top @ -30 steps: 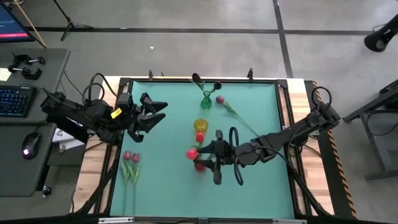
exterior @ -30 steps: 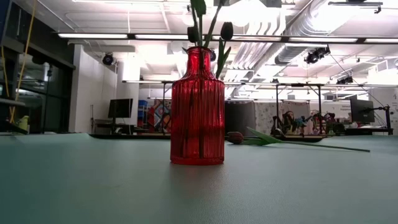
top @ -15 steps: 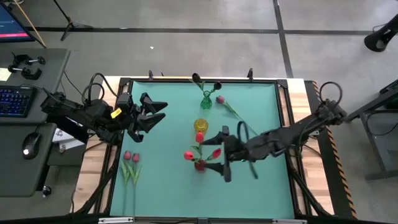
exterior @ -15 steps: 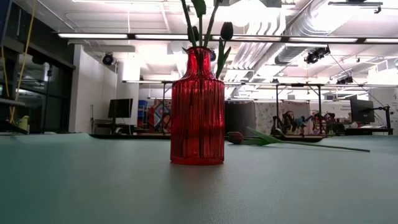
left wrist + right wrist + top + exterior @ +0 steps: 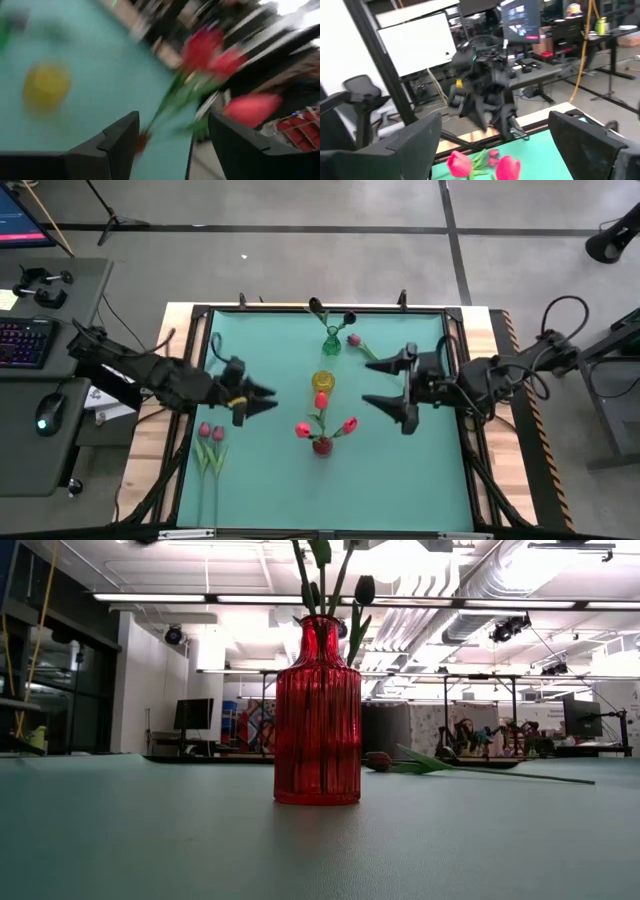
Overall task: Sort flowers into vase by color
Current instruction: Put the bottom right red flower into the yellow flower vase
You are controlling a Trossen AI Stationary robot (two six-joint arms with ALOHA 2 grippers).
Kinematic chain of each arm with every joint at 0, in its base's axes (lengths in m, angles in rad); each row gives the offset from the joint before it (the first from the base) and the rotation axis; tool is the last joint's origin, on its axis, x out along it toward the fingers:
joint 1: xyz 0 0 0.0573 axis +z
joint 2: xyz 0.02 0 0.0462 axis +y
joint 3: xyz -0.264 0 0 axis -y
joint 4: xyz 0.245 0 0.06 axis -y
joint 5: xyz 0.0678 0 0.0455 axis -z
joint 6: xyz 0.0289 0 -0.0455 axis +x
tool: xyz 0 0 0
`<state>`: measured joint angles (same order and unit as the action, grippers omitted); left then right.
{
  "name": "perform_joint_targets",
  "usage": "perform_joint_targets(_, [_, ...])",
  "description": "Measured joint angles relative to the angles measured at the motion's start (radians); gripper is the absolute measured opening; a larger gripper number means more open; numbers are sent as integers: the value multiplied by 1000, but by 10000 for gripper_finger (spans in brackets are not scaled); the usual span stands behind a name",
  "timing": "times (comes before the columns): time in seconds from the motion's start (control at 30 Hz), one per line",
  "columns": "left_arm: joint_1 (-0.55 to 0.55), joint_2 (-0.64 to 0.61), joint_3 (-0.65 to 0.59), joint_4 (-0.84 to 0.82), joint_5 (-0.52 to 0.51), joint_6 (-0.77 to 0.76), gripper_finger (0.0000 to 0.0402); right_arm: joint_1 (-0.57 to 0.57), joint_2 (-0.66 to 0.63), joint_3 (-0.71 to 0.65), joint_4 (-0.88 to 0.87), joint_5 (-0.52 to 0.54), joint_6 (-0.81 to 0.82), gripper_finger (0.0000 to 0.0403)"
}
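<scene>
High view: red tulips (image 5: pixel 322 426) stand in the red vase (image 5: pixel 321 445); right hand (image 5: pixel 389 387) wide, empty. Left hand (image 5: pixel 262 397), part open, probably goes next for the pink tulips (image 5: pixel 210 433) lying on the tabletop (image 5: pixel 400 470).

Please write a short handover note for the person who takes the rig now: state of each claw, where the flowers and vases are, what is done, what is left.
Left claw: part open, empty, over the mat left of the red vase.
Right claw: open, empty, right of the yellow vase.
Done: three red tulips in the red vase; dark tulips in the green vase at the far edge.
Left: one pink tulip lying beside the green vase; two pink tulips lying near the mat's left edge.
</scene>
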<state>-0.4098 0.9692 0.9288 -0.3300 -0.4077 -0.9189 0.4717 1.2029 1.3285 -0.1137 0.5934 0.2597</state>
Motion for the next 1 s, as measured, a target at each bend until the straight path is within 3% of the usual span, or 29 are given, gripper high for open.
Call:
perform_joint_targets(0.13, [-74, 46, 0, -266, 83, -337, 225, 0, -8, 0, -45, 9, 11, 355])
perform_joint_targets(0.33, [-241, 180, 0, -526, 353, -722, 225, -8, -8, 0, -159, 9, 60, 355])
perform_joint_targets(0.47, [-384, 297, 0, -605, 471, -968, 225, -14, -8, 0, -225, 10, 122, 355])
perform_joint_targets(0.63, [-516, 418, 0, -599, 488, -1277, 225, -14, -8, 0, -268, 37, 129, 355])
perform_joint_targets(0.77, [-568, 493, 0, -593, 488, -1403, 225, -14, -8, 0, -268, 40, 125, 355])
perform_joint_targets(1.0, [-546, 597, 0, -583, 484, -1408, 225, -14, -8, 0, -271, 40, 125, 355])
